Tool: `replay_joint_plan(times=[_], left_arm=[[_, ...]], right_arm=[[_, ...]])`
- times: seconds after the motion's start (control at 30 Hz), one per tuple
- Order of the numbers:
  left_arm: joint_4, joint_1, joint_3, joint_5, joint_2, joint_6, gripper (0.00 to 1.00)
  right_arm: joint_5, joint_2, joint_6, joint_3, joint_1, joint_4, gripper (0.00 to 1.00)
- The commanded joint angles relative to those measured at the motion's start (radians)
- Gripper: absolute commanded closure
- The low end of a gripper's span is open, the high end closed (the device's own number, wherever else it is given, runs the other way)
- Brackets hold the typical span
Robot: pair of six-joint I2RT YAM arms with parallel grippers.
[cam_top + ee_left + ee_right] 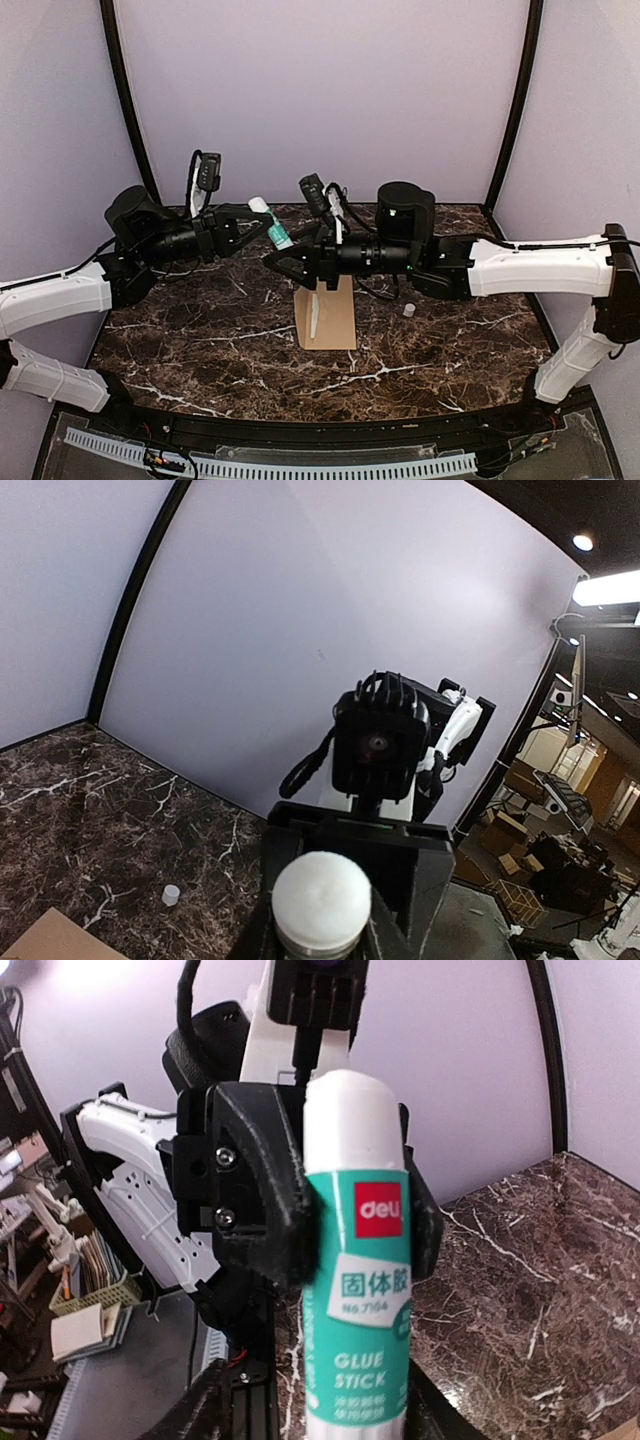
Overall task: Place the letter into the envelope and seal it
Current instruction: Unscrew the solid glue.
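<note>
While the left end effector [257, 226] grips the glue stick [277, 234], the right end effector [280, 262] stands open.

Envelope [330, 320]: tan kraft paper, lying flat mid-counter [200, 350], long side running away from the bases. Narrow pale strip [313, 316] along its left part. Far end hidden.

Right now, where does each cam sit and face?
Top external: above and behind the bases, looking down on the table and envelope; both arms show.
Left wrist: on the left arm, facing the right arm's camera; own left claw holds the glue stick.
Right wrist: faces back at the left claw; own right claw open at the frame's bottom.
Shared: wrist views face each other; all show the glue stick.
</note>
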Motion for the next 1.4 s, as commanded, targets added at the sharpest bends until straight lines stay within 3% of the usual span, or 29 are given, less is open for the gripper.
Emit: replay_joint_plan(times=[0.0,0.13,0.27,0.63,1.37], left_arm=[[0.026,0.005,-0.051,-0.159,-0.067,-0.007,1.0],[0.094,0.007,-0.099,-0.247,-0.097,-0.057,1.0],[0.144,0.007,-0.112,-0.273,-0.107,-0.083,1.0],[0.224,0.007,-0.108,-0.22,-0.075,-0.107,1.0],[0.275,0.008,-0.113,-0.182,-0.044,-0.121,1.0]], right_arm=[[0.039,-0.092,0.053,-0.073,-0.019,0.15,0.26],[0.118,-0.151,0.129,-0.187,-0.043,0.318,0.15],[0.132,-0.138,0.203,-0.212,-0.044,0.416,0.13],[0.037,0.011,0.314,-0.091,-0.043,0.481,0.33],[-0.036,0.116,0.341,0.018,-0.041,0.471,0.69]])
